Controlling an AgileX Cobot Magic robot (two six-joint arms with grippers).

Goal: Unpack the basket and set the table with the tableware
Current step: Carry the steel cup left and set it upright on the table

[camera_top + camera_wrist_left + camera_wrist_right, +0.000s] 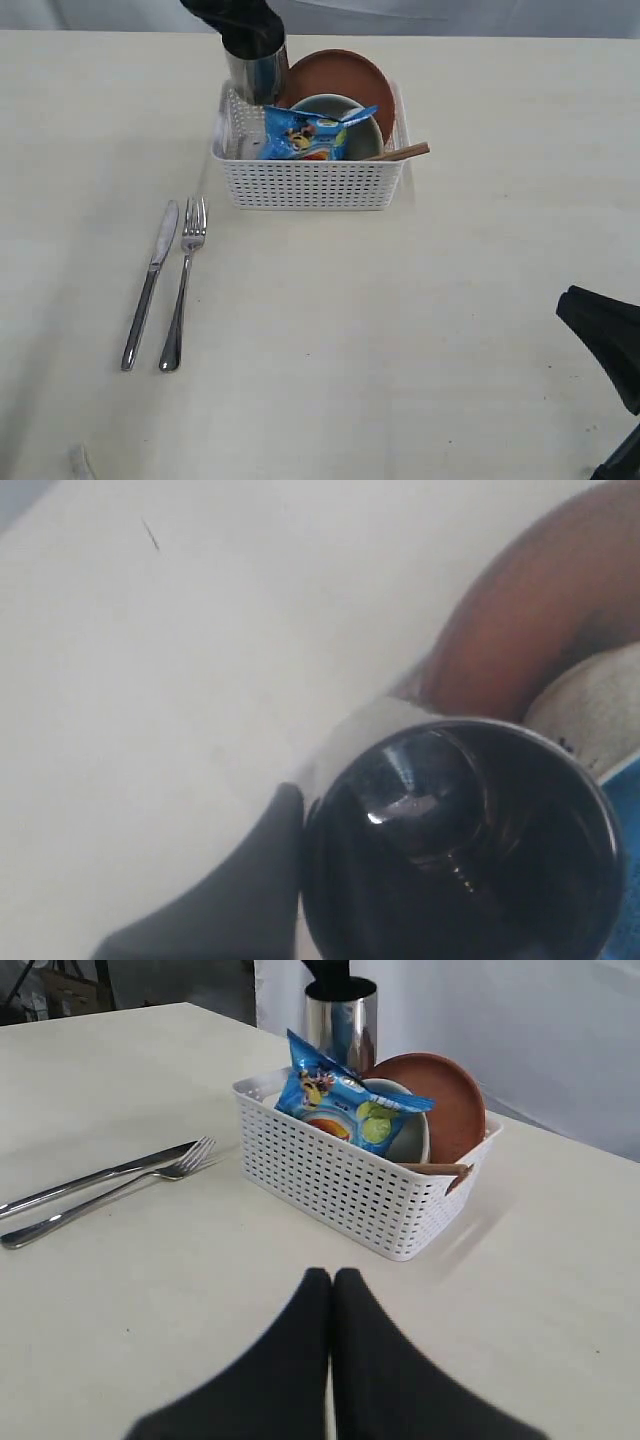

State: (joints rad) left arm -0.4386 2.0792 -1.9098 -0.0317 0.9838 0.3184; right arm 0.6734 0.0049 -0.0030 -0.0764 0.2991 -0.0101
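We see the left gripper (pixel 250 35) closed on the cup (pixel 257 72). One finger (pixel 265 865) presses the outside of the wall, and the other seems to reach down inside the mouth. The cup is upright at the far left corner of the basket (pixel 310 185). Its base is in view, and it hangs just above the basket. The basket stands toward the far middle of the table (pixel 450 300). In it the plate (pixel 345 72) leans on edge at the back, with the bowl (pixel 368 128) in front of it and a blue bag (pixel 308 133) propped against the bowl. A brown wooden piece (pixel 408 152) pokes over the right rim; we cannot tell whether it is spoon or chopsticks. The knife (pixel 150 285) and fork (pixel 182 290) lie side by side on the table, left of and nearer than the basket, knife outermost. The right gripper (pixel 331 1278) has its fingers pressed together, holds nothing, and sits over bare table well short of the basket.
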